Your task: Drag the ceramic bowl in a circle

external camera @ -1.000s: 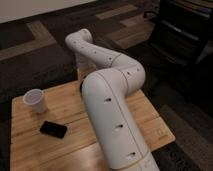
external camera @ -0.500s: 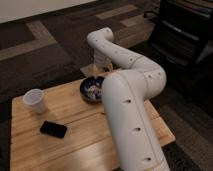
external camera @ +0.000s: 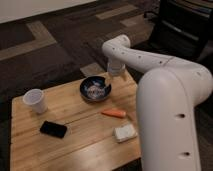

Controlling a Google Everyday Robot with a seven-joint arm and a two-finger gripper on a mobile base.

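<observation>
Hung above the far right rim of the bowl [external camera: 95,89], the claw [external camera: 111,80] at the counter's [external camera: 75,140] back edge. Grip state: impossible to tell. Bowl lay just left and nearer, round, no long axis.

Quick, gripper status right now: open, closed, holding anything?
Gripper: at the far right rim of the ceramic bowl; open or closed cannot be told.

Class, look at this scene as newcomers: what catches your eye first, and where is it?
The bulky white robot arm fills the right side, curving back so its gripper hangs at the far-right rim of the ceramic bowl. On the wooden table, a white cup stands left, with a carrot in front of the bowl.
</observation>
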